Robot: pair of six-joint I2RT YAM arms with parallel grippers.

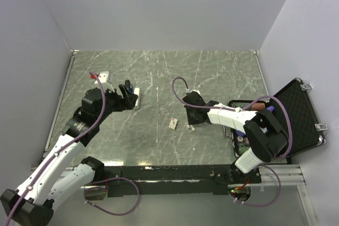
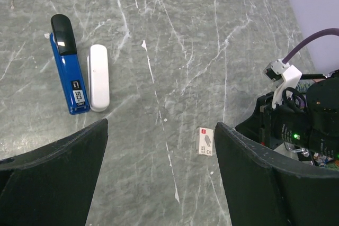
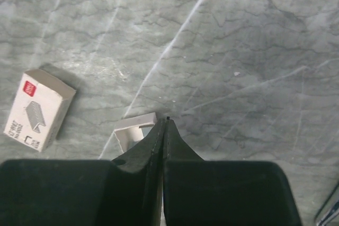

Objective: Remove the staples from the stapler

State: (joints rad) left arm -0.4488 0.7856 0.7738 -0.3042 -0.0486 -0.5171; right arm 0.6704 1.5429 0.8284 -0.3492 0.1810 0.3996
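Soft, even light from overhead fills my workspace. The marble table [image 1: 212,78] has a mild sheen and no harsh glare. The staple box [image 3: 39,109] casts a thin, soft shadow. My left fingers [image 2: 53,183] loom dark, featureless and slightly blurred at the near edge.

A grey-green marbled worktop [image 1: 212,78] with pale veins is seen. Near its middle a small staple box [image 2: 205,141] is laid flat, with a staple drawing and a red mark on its upper face. A small open cardboard tray [image 3: 136,121] is set just beside the box. Well apart from the box, on the left arm's side, a blue stapler [image 2: 69,67] with a black top is laid flat. A white bar [image 2: 98,77] is placed alongside the stapler, touching it or nearly so. On the box's opposite side, an open black case [image 1: 296,112] is rested at the worktop's edge.
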